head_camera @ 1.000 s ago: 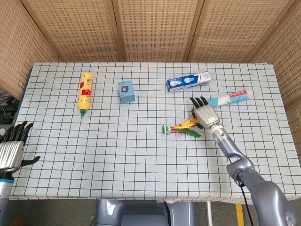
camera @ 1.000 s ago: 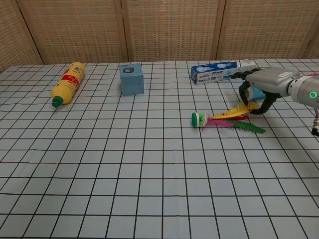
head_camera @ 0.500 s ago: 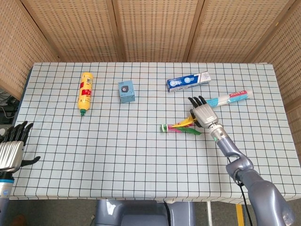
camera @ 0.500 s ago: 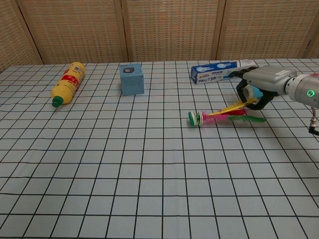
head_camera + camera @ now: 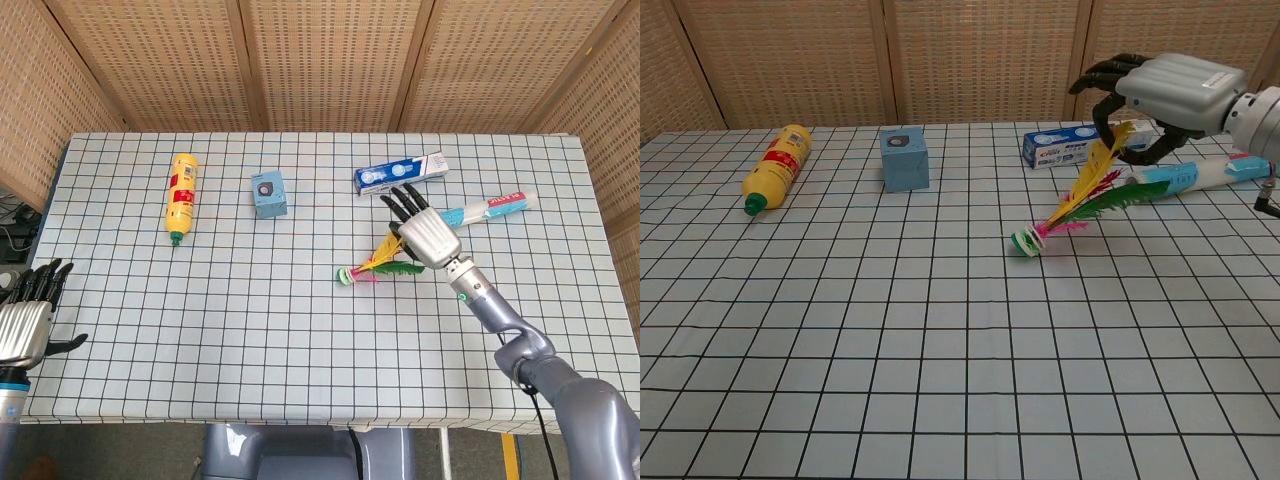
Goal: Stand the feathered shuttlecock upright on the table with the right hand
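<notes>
The feathered shuttlecock (image 5: 372, 265) (image 5: 1080, 200) has yellow, pink and green feathers and a green-and-white base. It tilts steeply, base low at the left by the checked table (image 5: 300, 330) (image 5: 890, 350), feathers rising to the right. My right hand (image 5: 420, 232) (image 5: 1165, 85) is raised above the table and pinches the feather tips, its other fingers stretched out. The base touches the cloth. My left hand (image 5: 25, 315) hangs open off the table's left front corner, holding nothing, and shows only in the head view.
A yellow bottle (image 5: 181, 193) (image 5: 777, 167) lies at the far left. A small blue box (image 5: 269, 193) (image 5: 905, 157) stands in the far middle. A toothpaste carton (image 5: 400, 173) (image 5: 1065, 146) and a tube (image 5: 490, 208) (image 5: 1200, 174) lie behind the right hand.
My right hand closed on the feather tips and rose, moving slightly left. The shuttlecock went from lying flat to tilting steeply, its base sliding a little left. The left hand stayed put.
</notes>
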Available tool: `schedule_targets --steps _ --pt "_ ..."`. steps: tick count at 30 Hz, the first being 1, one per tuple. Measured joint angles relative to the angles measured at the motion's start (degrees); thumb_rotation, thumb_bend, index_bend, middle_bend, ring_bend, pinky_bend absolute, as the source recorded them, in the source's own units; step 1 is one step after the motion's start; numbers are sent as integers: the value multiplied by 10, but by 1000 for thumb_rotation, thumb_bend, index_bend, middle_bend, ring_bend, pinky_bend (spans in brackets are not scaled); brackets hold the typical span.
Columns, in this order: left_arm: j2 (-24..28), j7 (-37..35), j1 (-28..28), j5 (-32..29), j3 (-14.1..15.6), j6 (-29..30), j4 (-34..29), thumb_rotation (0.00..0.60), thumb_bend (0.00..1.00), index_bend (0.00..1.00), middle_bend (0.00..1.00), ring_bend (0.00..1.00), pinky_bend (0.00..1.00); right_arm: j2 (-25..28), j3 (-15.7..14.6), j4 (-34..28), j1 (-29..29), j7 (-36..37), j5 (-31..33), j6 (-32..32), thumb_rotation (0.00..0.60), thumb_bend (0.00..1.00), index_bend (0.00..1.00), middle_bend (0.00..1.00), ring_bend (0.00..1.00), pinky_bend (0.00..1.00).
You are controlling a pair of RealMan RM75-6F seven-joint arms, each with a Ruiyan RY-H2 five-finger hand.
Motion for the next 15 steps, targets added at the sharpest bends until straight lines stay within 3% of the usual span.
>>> schedule_targets --steps 7,15 --pt "4 -8 2 8 3 4 -3 600 0 0 0 0 0 69 -3 -142 10 -124 -49 54 600 644 747 205 0 0" --pt "6 -11 2 9 4 4 -3 600 0 0 0 0 0 82 -4 -198 31 -201 -76 45 600 642 739 205 0 0"
